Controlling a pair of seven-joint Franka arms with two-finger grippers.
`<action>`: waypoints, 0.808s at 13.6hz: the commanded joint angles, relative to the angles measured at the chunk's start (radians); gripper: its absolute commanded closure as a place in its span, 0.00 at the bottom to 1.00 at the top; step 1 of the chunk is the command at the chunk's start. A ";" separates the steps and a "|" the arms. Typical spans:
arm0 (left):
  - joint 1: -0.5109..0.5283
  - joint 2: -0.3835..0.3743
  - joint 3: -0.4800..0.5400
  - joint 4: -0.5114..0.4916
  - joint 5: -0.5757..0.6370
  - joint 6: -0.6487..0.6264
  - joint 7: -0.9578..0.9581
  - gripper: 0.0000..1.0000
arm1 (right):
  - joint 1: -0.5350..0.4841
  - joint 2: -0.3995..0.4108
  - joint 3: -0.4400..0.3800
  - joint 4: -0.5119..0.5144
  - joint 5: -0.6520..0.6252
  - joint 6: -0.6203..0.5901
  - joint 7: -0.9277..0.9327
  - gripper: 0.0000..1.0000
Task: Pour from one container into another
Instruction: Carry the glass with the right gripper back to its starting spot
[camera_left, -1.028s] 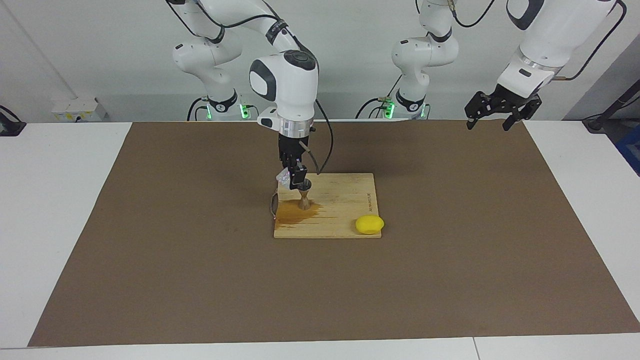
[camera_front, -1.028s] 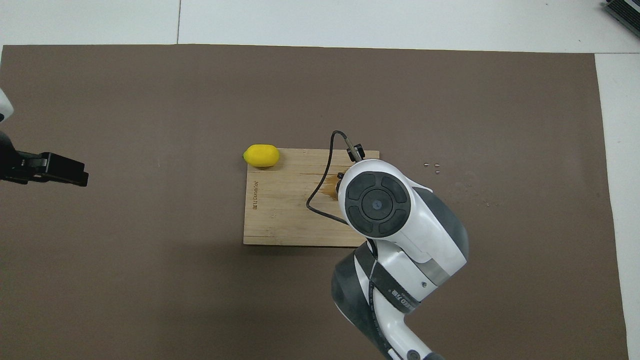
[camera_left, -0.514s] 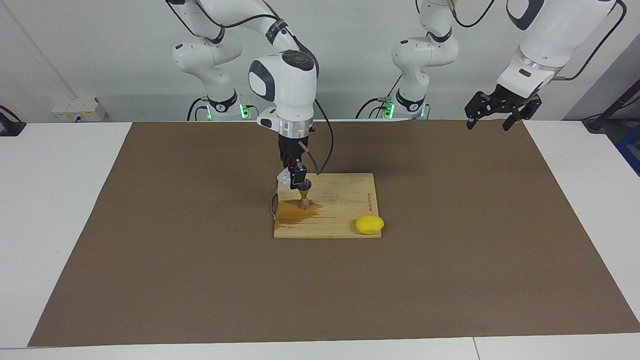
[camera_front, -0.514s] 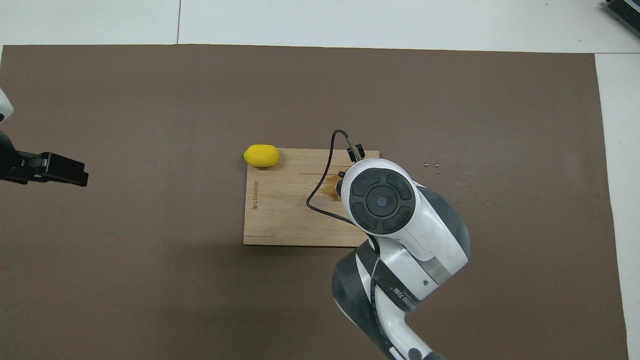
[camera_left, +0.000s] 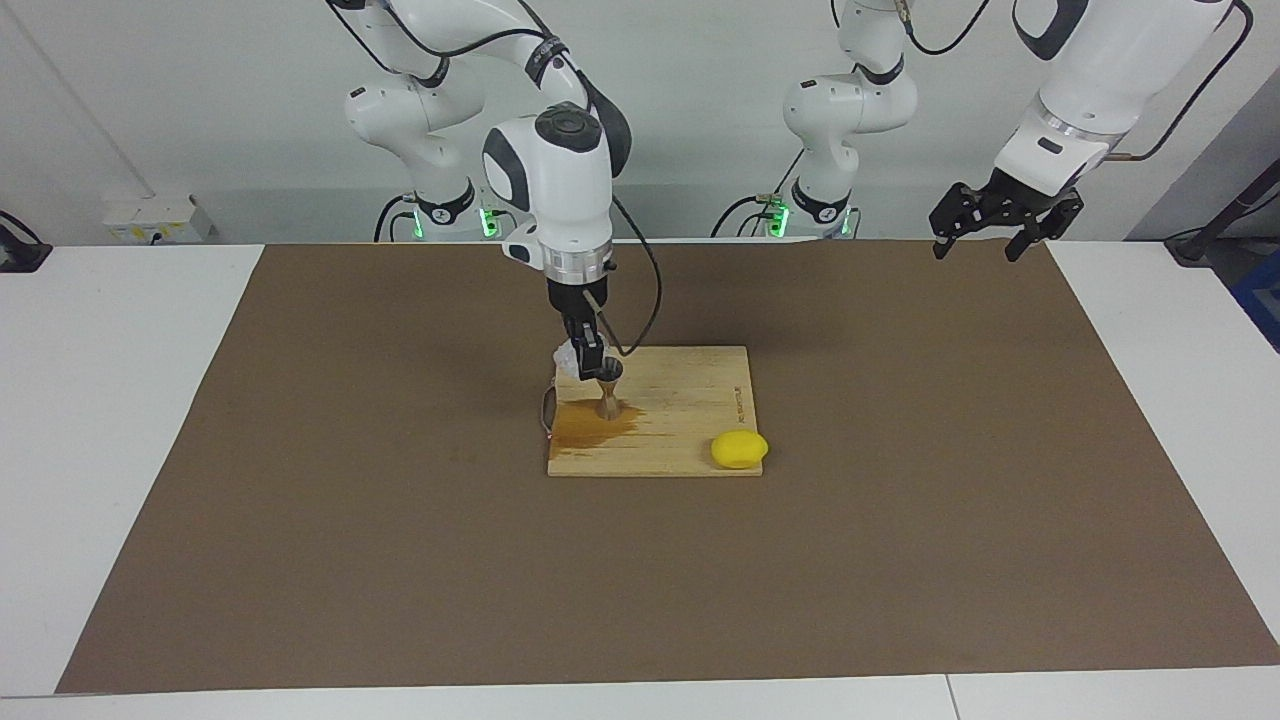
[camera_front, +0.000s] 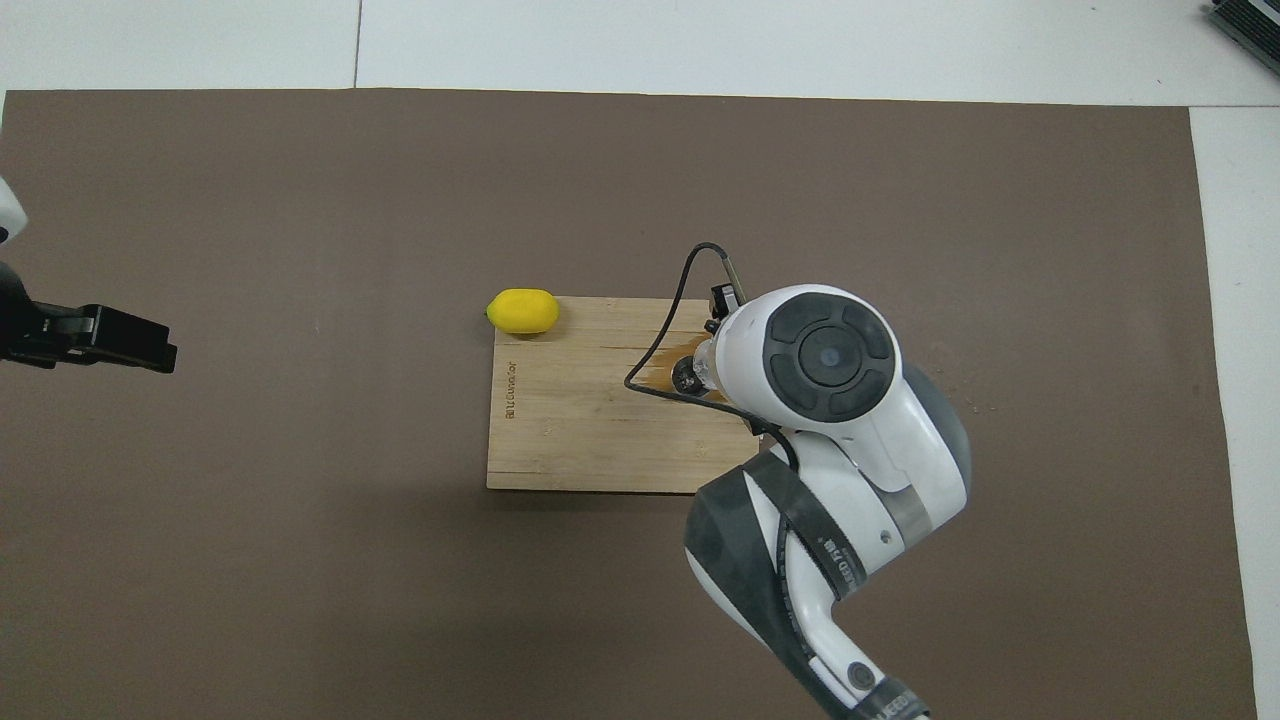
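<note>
Gripping the tilted glass cup (camera_left: 568, 357), the right hand (camera_left: 590, 362) holds it beside the jigger (camera_left: 607, 393) standing on the cutting board (camera_left: 690, 420); left hand (camera_left: 990, 225) waits open.

Likely a robotics lab, white table (camera_left: 120, 420), brown mat (camera_left: 900, 480), bare wall (camera_left: 230, 90)

From overhead, the right arm's white wrist covers most of the cup, but the jigger's top shows at frame centre. The left gripper (camera_front: 130, 343) is cut by the frame's left edge. In the facing view the cup (camera_left: 568, 359) is too small to read its tilt.
</note>
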 joint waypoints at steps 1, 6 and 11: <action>0.013 -0.014 -0.014 -0.007 0.014 -0.010 -0.011 0.00 | -0.082 0.010 0.010 -0.013 0.146 0.043 -0.080 1.00; 0.013 -0.014 -0.014 -0.007 0.014 -0.010 -0.011 0.00 | -0.256 0.020 0.009 -0.063 0.484 0.053 -0.291 1.00; 0.013 -0.014 -0.014 -0.007 0.014 -0.010 -0.011 0.00 | -0.453 0.059 0.009 -0.108 0.718 0.034 -0.472 1.00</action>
